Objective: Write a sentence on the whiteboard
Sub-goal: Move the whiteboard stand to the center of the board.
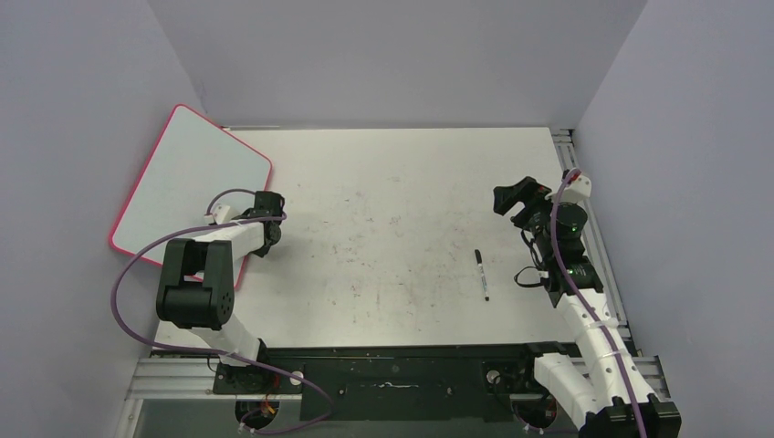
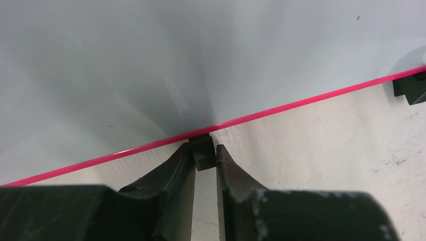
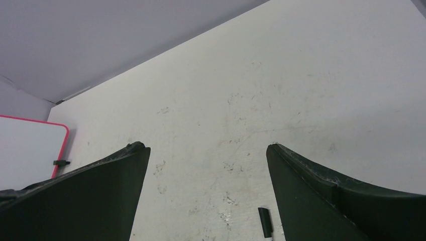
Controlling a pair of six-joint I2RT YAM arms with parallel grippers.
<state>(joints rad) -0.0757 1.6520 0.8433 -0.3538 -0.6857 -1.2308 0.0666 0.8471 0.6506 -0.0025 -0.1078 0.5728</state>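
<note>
The whiteboard (image 1: 187, 173) with its pink-red rim lies at the far left, its far side tilted up against the left wall. Its face (image 2: 150, 65) is blank; no sentence shows on it. My left gripper (image 1: 267, 224) is at the board's near right edge, its jaws closed on a small black foot (image 2: 202, 156) under the rim. A second black foot (image 2: 412, 88) shows further along the rim. My right gripper (image 1: 516, 199) is open and empty above the right side of the table (image 3: 207, 146). The board's corner also shows in the right wrist view (image 3: 25, 150).
A black marker (image 1: 481, 274) with a white band lies on the scuffed white tabletop (image 1: 392, 228), left of the right arm; its cap end shows between the right fingers (image 3: 265, 222). Grey walls close in the back and both sides.
</note>
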